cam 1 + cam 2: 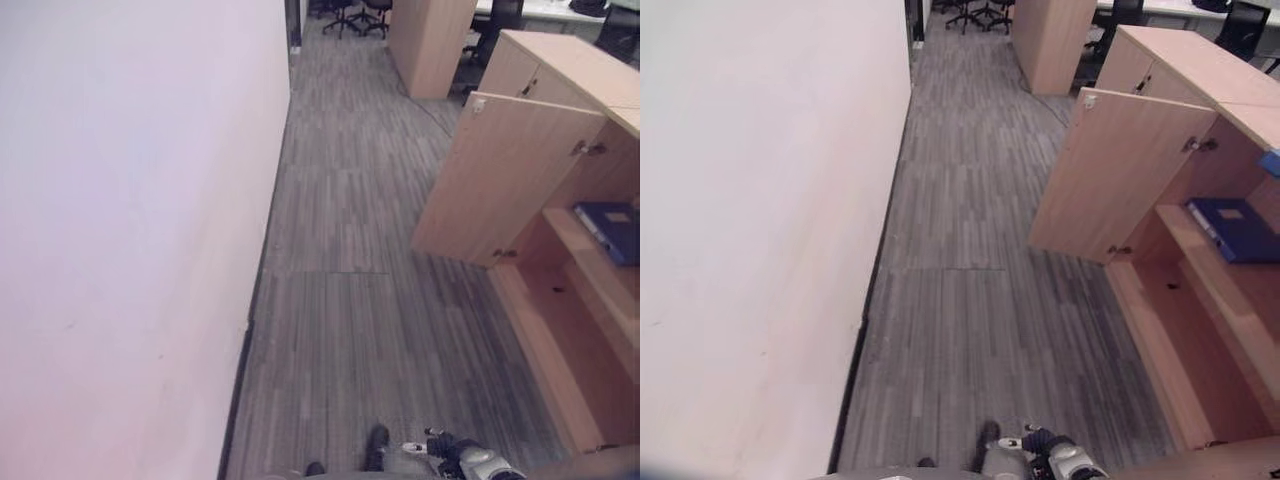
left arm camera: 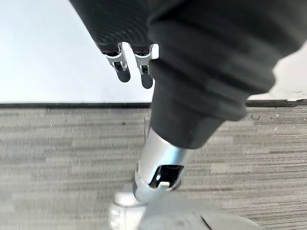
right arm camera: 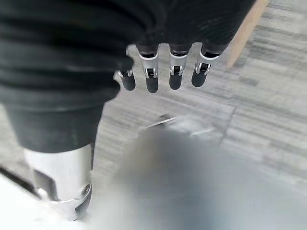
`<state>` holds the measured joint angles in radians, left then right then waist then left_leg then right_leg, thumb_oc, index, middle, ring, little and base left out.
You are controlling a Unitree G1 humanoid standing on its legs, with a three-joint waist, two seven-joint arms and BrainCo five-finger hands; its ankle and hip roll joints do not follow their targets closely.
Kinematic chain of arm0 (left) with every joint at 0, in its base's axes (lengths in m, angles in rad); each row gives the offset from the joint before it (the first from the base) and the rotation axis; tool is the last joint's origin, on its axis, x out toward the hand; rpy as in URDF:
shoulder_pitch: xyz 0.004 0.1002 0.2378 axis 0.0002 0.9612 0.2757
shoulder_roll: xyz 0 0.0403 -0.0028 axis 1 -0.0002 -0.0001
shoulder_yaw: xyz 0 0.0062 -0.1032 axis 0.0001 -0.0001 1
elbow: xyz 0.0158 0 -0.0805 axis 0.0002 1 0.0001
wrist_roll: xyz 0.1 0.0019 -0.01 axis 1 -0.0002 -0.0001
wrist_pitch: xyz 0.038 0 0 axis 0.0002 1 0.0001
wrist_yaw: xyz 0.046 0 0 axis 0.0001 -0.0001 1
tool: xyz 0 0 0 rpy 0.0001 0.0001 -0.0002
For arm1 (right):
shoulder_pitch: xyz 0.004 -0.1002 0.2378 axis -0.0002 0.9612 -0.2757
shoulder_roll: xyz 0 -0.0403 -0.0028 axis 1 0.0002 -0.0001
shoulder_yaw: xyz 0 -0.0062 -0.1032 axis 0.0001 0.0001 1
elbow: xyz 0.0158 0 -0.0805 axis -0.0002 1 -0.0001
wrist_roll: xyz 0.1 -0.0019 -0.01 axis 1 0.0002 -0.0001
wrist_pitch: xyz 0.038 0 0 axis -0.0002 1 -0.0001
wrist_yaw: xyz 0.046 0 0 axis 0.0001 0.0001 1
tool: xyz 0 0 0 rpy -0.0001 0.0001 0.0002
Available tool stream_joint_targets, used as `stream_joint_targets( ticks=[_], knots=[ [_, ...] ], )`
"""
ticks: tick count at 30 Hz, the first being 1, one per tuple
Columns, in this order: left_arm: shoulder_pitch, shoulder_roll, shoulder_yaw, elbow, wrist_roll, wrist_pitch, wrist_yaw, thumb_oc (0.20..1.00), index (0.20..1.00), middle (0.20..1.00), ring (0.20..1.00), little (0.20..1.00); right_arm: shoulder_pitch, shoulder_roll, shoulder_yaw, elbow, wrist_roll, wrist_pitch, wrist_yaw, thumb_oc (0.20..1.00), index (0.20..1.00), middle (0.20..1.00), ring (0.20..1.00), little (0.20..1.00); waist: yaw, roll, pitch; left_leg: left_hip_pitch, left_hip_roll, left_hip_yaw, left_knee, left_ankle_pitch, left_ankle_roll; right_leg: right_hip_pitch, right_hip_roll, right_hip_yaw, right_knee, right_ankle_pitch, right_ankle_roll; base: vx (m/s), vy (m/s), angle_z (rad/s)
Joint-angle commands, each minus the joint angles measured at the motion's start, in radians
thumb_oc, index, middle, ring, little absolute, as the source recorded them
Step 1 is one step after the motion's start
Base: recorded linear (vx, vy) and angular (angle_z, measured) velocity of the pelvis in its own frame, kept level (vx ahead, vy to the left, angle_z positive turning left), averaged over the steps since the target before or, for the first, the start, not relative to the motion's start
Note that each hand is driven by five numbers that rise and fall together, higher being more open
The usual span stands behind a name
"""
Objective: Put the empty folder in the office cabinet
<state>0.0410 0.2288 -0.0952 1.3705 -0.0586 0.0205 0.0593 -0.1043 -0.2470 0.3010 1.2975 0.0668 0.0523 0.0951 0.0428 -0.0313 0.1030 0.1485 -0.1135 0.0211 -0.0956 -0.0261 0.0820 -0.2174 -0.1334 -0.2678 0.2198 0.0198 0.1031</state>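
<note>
White wall (image 1: 130,230) fills the left of the frame, then grey floor (image 1: 340,300) runs up the middle toward office chairs (image 1: 350,12) at the top. Moving right, the cabinet door (image 1: 505,180) is swung wide, leaving the office cabinet (image 1: 560,330) interior exposed. On its shelf, at the right edge, lies a blue folder (image 1: 612,228), flat and tucked well inside, but another still lies on top of the cabinet, so the job does not look finished. Now the hands: the left hand (image 2: 129,64) hangs above the floor by the wall, fingers relaxed and straight, carrying nothing. The right hand (image 3: 163,76) also hangs loose over the floor, fingers straight and empty.
</note>
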Motion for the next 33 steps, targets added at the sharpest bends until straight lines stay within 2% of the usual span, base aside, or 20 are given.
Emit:
stream_joint_targets(
  ticks=[1, 3, 4, 5, 6, 7, 8, 9, 10, 12, 13, 16, 17, 19, 21, 24, 28, 33],
  knots=[
    [-0.018, -0.006, -0.012, 0.04, 0.042, -0.009, 0.0, 1.0, 1.0, 1.0, 1.0, 1.0, -0.003, -0.033, 0.017, 0.065, -0.028, 0.001, -0.01, 1.0, 1.0, 1.0, 1.0, 1.0, 0.005, -0.006, -0.025, 0.105, 0.046, -0.022, 0.05, -0.135, -0.076, 0.096, 0.095, 0.005, -0.227, 0.149, 0.003, 0.29, -0.243, 0.23],
    [-0.03, -0.011, -0.037, 0.031, 0.057, -0.013, -0.005, 1.0, 1.0, 1.0, 1.0, 1.0, 0.009, -0.039, 0.008, 0.079, -0.026, 0.003, -0.014, 1.0, 1.0, 1.0, 1.0, 1.0, -0.009, -0.015, -0.022, 0.07, 0.078, 0.011, 0.164, -0.163, -0.099, 0.126, 0.094, 0.013, -0.218, 0.117, -0.007, 0.21, -0.217, 0.22],
    [-0.037, -0.013, -0.055, 0.024, 0.068, -0.015, -0.009, 1.0, 1.0, 1.0, 1.0, 1.0, 0.013, -0.042, 0.002, 0.084, -0.023, 0.003, -0.015, 1.0, 1.0, 1.0, 1.0, 1.0, -0.019, -0.021, -0.018, 0.038, 0.098, 0.041, 0.247, -0.151, -0.114, 0.145, 0.095, 0.018, -0.219, 0.104, -0.013, 0.17, -0.217, 0.23],
    [-0.048, -0.015, -0.08, 0.007, 0.08, -0.018, -0.013, 1.0, 1.0, 1.0, 1.0, 1.0, 0.016, -0.047, -0.006, 0.085, -0.014, 0.004, -0.017, 1.0, 1.0, 1.0, 1.0, 1.0, -0.029, -0.027, -0.006, -0.012, 0.129, 0.068, 0.372, -0.116, -0.123, 0.169, 0.1, 0.028, -0.219, 0.091, -0.025, 0.15, -0.242, 0.2],
    [-0.06, -0.012, -0.1, -0.017, 0.089, -0.019, -0.014, 1.0, 1.0, 1.0, 1.0, 1.0, 0.015, -0.052, -0.008, 0.084, -0.01, 0.006, -0.019, 1.0, 1.0, 1.0, 1.0, 1.0, -0.032, -0.037, 0.006, -0.073, 0.145, 0.081, 0.51, -0.07, -0.12, 0.185, 0.104, 0.035, -0.221, 0.081, -0.039, 0.09, -0.171, 0.09],
    [-0.06, -0.011, -0.1, -0.017, 0.089, -0.019, -0.014, 1.0, 1.0, 1.0, 1.0, 1.0, 0.015, -0.051, -0.008, 0.084, -0.01, 0.006, -0.019, 1.0, 1.0, 1.0, 1.0, 1.0, -0.034, -0.04, 0.003, -0.077, 0.142, 0.079, 0.509, -0.067, -0.12, 0.181, 0.1, 0.034, -0.221, 0.082, -0.039, 0.07, -0.183, -0.16],
    [-0.076, -0.011, -0.134, -0.046, 0.105, -0.022, -0.014, 1.0, 1.0, 1.0, 1.0, 1.0, 0.015, -0.056, -0.007, 0.082, -0.008, 0.009, -0.02, 1.0, 1.0, 1.0, 1.0, 1.0, -0.035, -0.051, 0.015, -0.134, 0.15, 0.082, 0.646, -0.024, -0.113, 0.196, 0.108, 0.044, -0.22, 0.074, -0.057, 0.07, -0.165, -0.3],
    [-0.088, -0.012, -0.161, -0.071, 0.117, -0.028, -0.013, 1.0, 1.0, 1.0, 1.0, 1.0, 0.012, -0.062, -0.009, 0.081, -0.007, 0.011, -0.022, 1.0, 1.0, 1.0, 1.0, 1.0, -0.035, -0.058, 0.022, -0.175, 0.158, 0.095, 0.734, -0.005, -0.107, 0.211, 0.114, 0.054, -0.222, 0.065, -0.069, 0.12, -0.219, -0.36],
    [-0.101, -0.015, -0.195, -0.105, 0.131, -0.034, -0.014, 1.0, 1.0, 1.0, 1.0, 1.0, 0.011, -0.069, -0.003, 0.083, -0.012, 0.012, -0.022, 1.0, 1.0, 1.0, 1.0, 1.0, -0.033, -0.059, 0.031, -0.215, 0.177, 0.117, 0.785, 0.003, -0.102, 0.232, 0.119, 0.062, -0.226, 0.053, -0.076, 0.11, -0.147, -0.36],
    [-0.105, -0.011, -0.218, -0.14, 0.144, -0.038, -0.016, 1.0, 1.0, 1.0, 1.0, 1.0, 0.008, -0.074, -0.002, 0.081, -0.015, 0.013, -0.024, 1.0, 1.0, 1.0, 1.0, 1.0, -0.029, -0.06, 0.036, -0.247, 0.187, 0.135, 0.802, -0.001, -0.093, 0.244, 0.119, 0.074, -0.227, 0.046, -0.082, 0.09, -0.05, -0.37],
    [-0.107, 0.013, -0.277, -0.267, 0.163, -0.058, -0.039, 1.0, 1.0, 1.0, 1.0, 1.0, 0.001, -0.094, 0.003, 0.072, -0.026, 0.01, -0.028, 1.0, 1.0, 1.0, 1.0, 1.0, -0.019, -0.066, 0.044, -0.327, 0.171, 0.146, 0.749, -0.028, -0.073, 0.265, 0.109, 0.097, -0.232, 0.034, -0.079, 0.13, 0.031, -0.37],
    [-0.1, 0.064, -0.325, -0.432, 0.174, -0.078, -0.081, 1.0, 1.0, 1.0, 1.0, 1.0, -0.015, -0.121, 0.013, 0.062, -0.049, 0.002, -0.028, 1.0, 1.0, 1.0, 1.0, 1.0, -0.003, -0.059, 0.046, -0.347, 0.129, 0.103, 0.545, -0.023, -0.074, 0.276, 0.095, 0.135, -0.233, 0.018, -0.059, 0.18, 0.1, -0.46],
    [-0.097, 0.092, -0.36, -0.508, 0.181, -0.089, -0.112, 1.0, 1.0, 1.0, 1.0, 1.0, -0.024, -0.131, 0.025, 0.066, -0.072, 0.001, -0.024, 1.0, 1.0, 1.0, 1.0, 1.0, 0.015, -0.032, 0.045, -0.36, 0.098, 0.013, 0.357, 0.036, -0.1, 0.306, 0.109, 0.163, -0.245, 0.002, -0.051, 0.26, 0.13, -0.63],
    [-0.108, 0.105, -0.383, -0.545, 0.189, -0.092, -0.12, 1.0, 1.0, 1.0, 1.0, 1.0, -0.034, -0.135, 0.031, 0.07, -0.087, 0.0, -0.024, 1.0, 1.0, 1.0, 1.0, 1.0, 0.026, -0.012, 0.042, -0.367, 0.081, -0.066, 0.232, 0.118, -0.123, 0.33, 0.123, 0.19, -0.252, -0.01, -0.052, 0.26, 0.097, -0.58],
    [-0.111, 0.109, -0.394, -0.57, 0.185, -0.094, -0.136, 1.0, 1.0, 1.0, 1.0, 1.0, -0.035, -0.134, 0.03, 0.068, -0.091, -0.002, -0.02, 1.0, 1.0, 1.0, 1.0, 1.0, 0.027, 0.002, 0.038, -0.361, 0.074, -0.117, 0.166, 0.143, -0.125, 0.343, 0.135, 0.215, -0.25, -0.024, -0.053, 0.17, 0.045, -0.55],
    [-0.11, 0.104, -0.409, -0.577, 0.193, -0.095, -0.148, 1.0, 1.0, 1.0, 1.0, 1.0, -0.025, -0.129, 0.025, 0.059, -0.099, -0.007, -0.019, 1.0, 1.0, 1.0, 1.0, 1.0, 0.019, 0.017, 0.021, -0.307, 0.081, -0.134, 0.097, 0.153, -0.128, 0.357, 0.138, 0.228, -0.255, -0.041, -0.05, 0.18, 0.075, -0.55],
    [-0.113, 0.088, -0.419, -0.535, 0.198, -0.094, -0.163, 1.0, 1.0, 1.0, 1.0, 1.0, 0.008, -0.108, 0.011, 0.051, -0.101, -0.005, -0.013, 1.0, 1.0, 1.0, 1.0, 1.0, -0.016, 0.032, -0.014, -0.213, 0.074, -0.105, 0.015, 0.149, -0.115, 0.369, 0.116, 0.255, -0.266, -0.057, -0.038, 0.27, 0.179, -0.35],
    [-0.119, 0.072, -0.399, -0.502, 0.188, -0.088, -0.152, 1.0, 1.0, 1.0, 1.0, 1.0, 0.028, -0.096, -0.007, 0.063, -0.095, 0.001, -0.008, 1.0, 1.0, 1.0, 1.0, 1.0, -0.03, 0.044, -0.029, -0.178, 0.041, -0.083, 0.008, 0.108, -0.082, 0.367, 0.091, 0.286, -0.25, -0.063, -0.013, 0.14, 0.152, -0.36]
  ],
)
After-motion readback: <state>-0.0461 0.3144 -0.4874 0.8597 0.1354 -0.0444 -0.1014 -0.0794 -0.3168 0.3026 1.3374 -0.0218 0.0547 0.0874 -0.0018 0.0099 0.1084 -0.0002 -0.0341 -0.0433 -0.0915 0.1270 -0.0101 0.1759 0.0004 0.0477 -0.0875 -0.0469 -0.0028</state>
